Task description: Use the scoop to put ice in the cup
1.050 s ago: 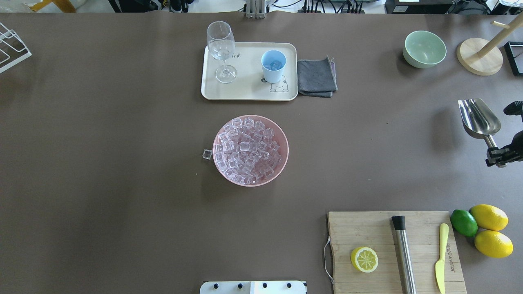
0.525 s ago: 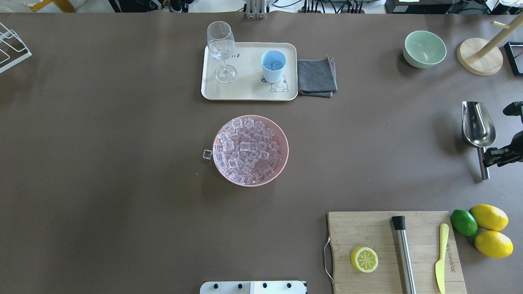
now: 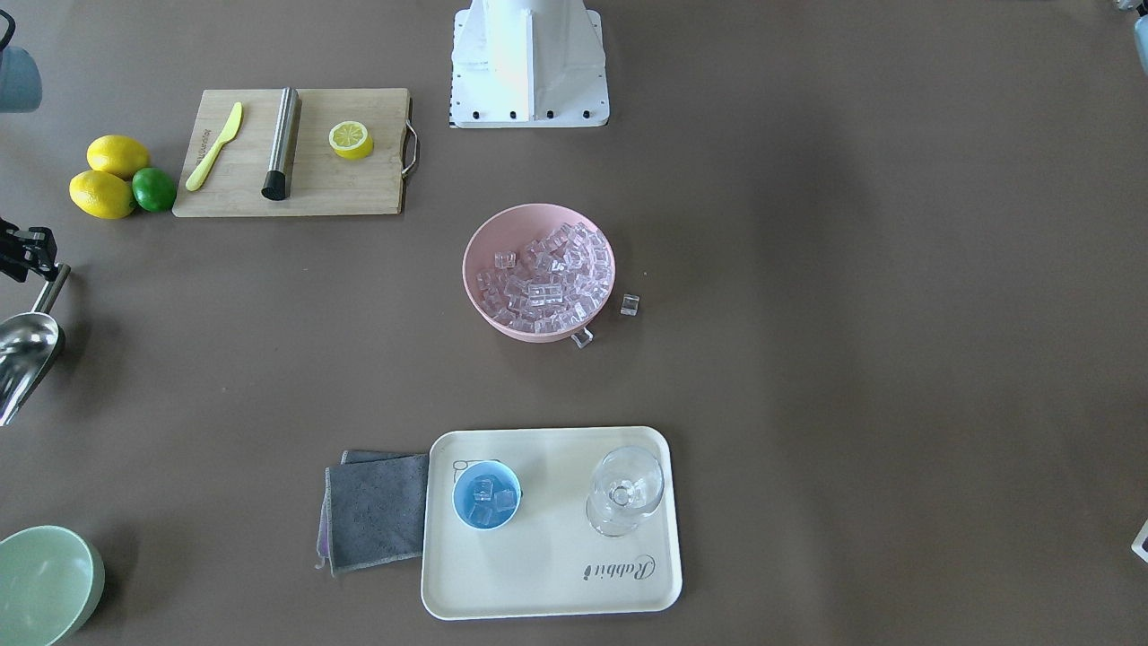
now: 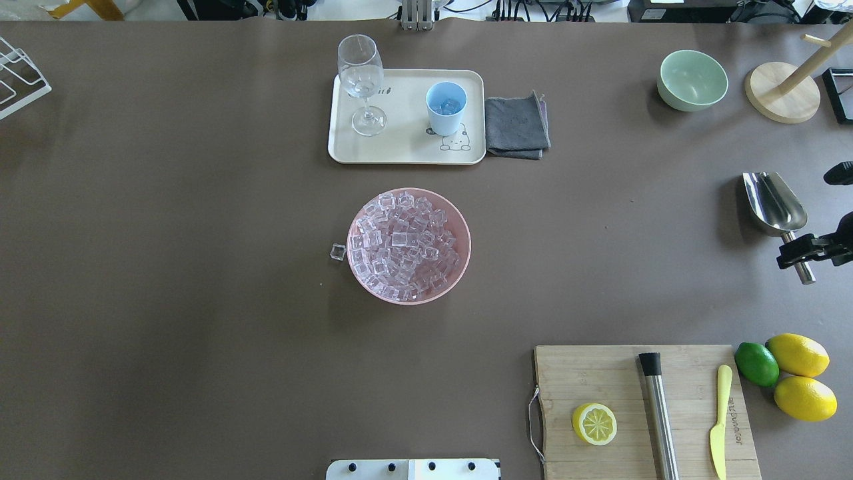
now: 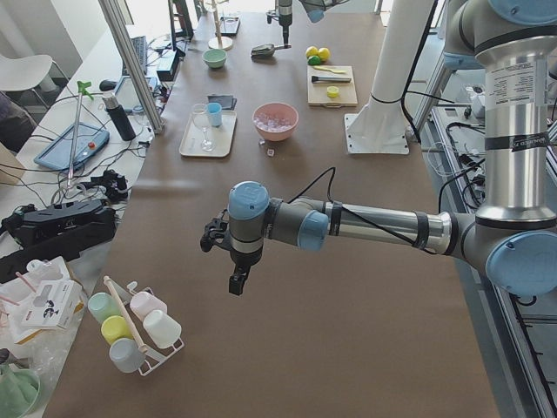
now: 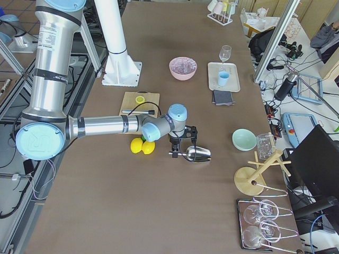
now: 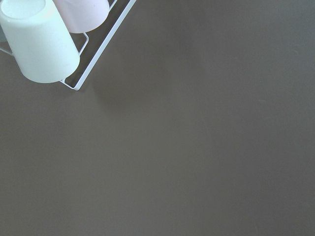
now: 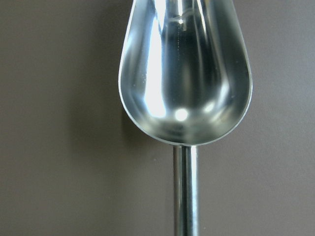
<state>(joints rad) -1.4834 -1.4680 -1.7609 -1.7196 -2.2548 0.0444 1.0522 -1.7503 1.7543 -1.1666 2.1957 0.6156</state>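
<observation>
The steel scoop (image 4: pixel 773 203) is at the table's far right, trough empty, as the right wrist view (image 8: pixel 184 73) shows. My right gripper (image 4: pixel 798 253) is opening around its handle, low over the table. The ice (image 4: pixel 406 243) fills a pink bowl (image 4: pixel 460 227) mid-table, and two loose cubes lie beside it. The light-blue cup (image 4: pixel 446 107) stands on a cream tray (image 4: pixel 400 150) and holds a few cubes (image 3: pixel 489 498). My left gripper (image 5: pixel 237 280) hangs over bare table far to the left; I cannot tell whether it is open or shut.
A wine glass (image 4: pixel 361 80) shares the tray, with a grey cloth (image 4: pixel 516 125) beside it. A green bowl (image 4: pixel 692 80) and a wooden stand (image 4: pixel 783 93) are at the back right. A cutting board (image 4: pixel 640 413) with a lemon half, steel cylinder and yellow knife is near right, next to lemons (image 4: pixel 800 373).
The scoop has dropped lower and swung its handle; now it sits slightly further left, with the handle's end sticking out past the right gripper. The right gripper has opened wider; nothing else moved.
</observation>
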